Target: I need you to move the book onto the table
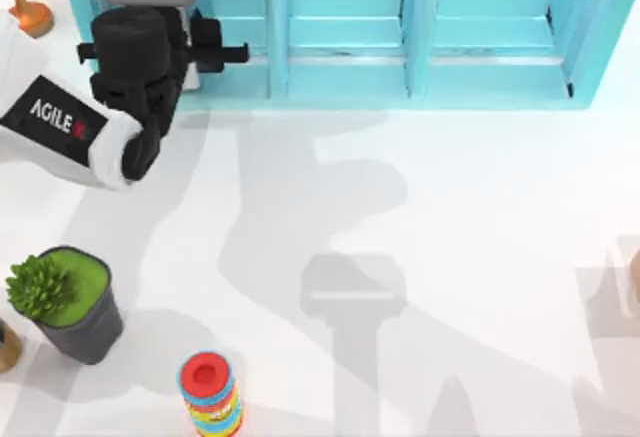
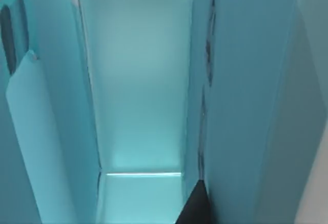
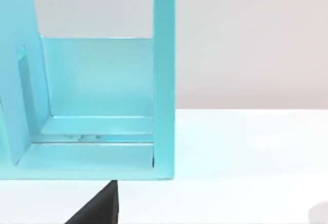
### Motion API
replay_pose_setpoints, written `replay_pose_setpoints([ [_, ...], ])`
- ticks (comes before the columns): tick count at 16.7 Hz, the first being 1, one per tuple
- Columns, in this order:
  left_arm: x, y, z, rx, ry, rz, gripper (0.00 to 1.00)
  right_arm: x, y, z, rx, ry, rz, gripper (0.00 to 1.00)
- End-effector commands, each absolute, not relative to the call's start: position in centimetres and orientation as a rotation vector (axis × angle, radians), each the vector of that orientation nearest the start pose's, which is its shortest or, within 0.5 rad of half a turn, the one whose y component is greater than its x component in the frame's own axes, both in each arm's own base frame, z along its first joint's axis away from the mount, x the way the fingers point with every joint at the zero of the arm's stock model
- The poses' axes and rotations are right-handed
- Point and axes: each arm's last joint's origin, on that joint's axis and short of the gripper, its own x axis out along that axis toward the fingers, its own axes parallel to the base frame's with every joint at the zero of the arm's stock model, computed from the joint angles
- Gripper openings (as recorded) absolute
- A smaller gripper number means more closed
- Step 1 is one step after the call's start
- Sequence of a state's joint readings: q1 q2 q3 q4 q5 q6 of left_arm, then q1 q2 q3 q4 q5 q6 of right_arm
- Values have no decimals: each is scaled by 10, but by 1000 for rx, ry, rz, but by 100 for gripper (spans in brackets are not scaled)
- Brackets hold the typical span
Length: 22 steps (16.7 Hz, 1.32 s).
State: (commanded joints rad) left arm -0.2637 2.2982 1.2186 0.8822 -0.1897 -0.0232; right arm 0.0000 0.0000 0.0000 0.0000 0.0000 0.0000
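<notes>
The white counter (image 1: 450, 257) spreads across the whole top view, with the light-blue shelf unit (image 1: 420, 37) standing along its far edge, split into upright compartments. The left arm (image 1: 60, 117), white with a black wrist, reaches in from the left side, and the left tool (image 1: 205, 52) sits at the mouth of the shelf unit's leftmost compartment; whether its fingers are apart or closed cannot be told, nor whether they grip anything. The left wrist view looks deep into a narrow blue compartment (image 2: 138, 90) between upright walls, and the book cannot be made out with certainty there. On the near left of the counter stands a potted plant (image 1: 65, 302) in a dark grey pot, and just right of it, nearer still, a stack of coloured rings (image 1: 210, 392) with a red top. The right wrist view shows the shelf unit's end compartment (image 3: 97, 80).
</notes>
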Motion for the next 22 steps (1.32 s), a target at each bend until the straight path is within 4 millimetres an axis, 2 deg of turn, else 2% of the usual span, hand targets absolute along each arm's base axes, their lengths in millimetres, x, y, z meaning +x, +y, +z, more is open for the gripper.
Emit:
replay_pose_setpoints([
  [2,452,-111,89,10,196,-46,2,106,-1,160,0,0,0,100],
  [3,452,-111,89,10,196,-46,0,106,-1,160,0,0,0,100],
  [12,451,-114,91,11,195,-51,0,106,-1,160,0,0,0,100],
  [14,447,-116,99,13,204,-52,0,106,-1,160,0,0,0,100],
  [16,437,-121,118,16,213,-54,0,106,-1,160,0,0,0,100],
  [18,421,-127,148,18,214,-58,0,106,-1,160,0,0,0,100],
  [20,397,-130,188,18,200,-64,0,106,-1,160,0,0,0,100],
  [22,364,-130,230,14,174,-69,0,106,-1,160,0,0,0,100],
])
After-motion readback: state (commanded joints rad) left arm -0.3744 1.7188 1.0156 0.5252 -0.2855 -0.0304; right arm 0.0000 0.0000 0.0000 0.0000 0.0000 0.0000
